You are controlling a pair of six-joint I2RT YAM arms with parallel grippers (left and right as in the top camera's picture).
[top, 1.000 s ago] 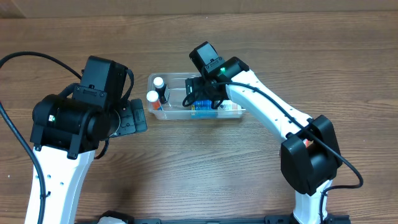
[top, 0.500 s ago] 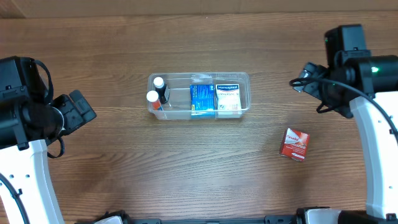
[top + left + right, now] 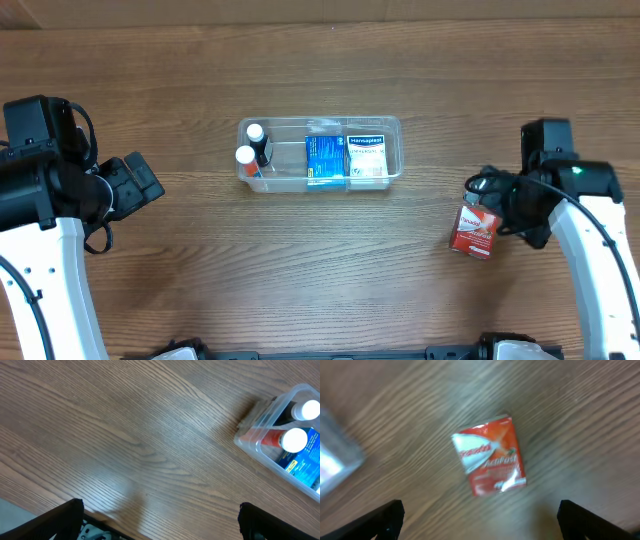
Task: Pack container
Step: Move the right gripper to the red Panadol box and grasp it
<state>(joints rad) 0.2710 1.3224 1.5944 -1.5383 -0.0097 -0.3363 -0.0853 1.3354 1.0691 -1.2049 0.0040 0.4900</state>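
Nearest the robot's base, a small red-and-white box (image 3: 473,232) lay flat on the wooden table (image 3: 300,280), out on the right-hand side and well apart from everything else. The right gripper (image 3: 480,522) hung just above it with its fingers spread wide, nothing between them. In the blurred right wrist view the box sat between the two fingertips. Whether either finger touched it could not be told.

Farther back on the left, the left gripper (image 3: 160,522) was likewise released, its fingers parted over bare wood and pointed toward the middle of the table. It held nothing and stood well apart from the tub.

Beyond both arms, near the middle of the table, stood the container (image 3: 320,120), a shallow clear plastic tub with rounded corners, its long side running left to right. At its left end stood two white-capped bottles (image 3: 255,131), one just behind the other. A blue box (image 3: 323,160) lay near the centre, with a white box (image 3: 366,158) just beside it toward the right end, both inside the tub.
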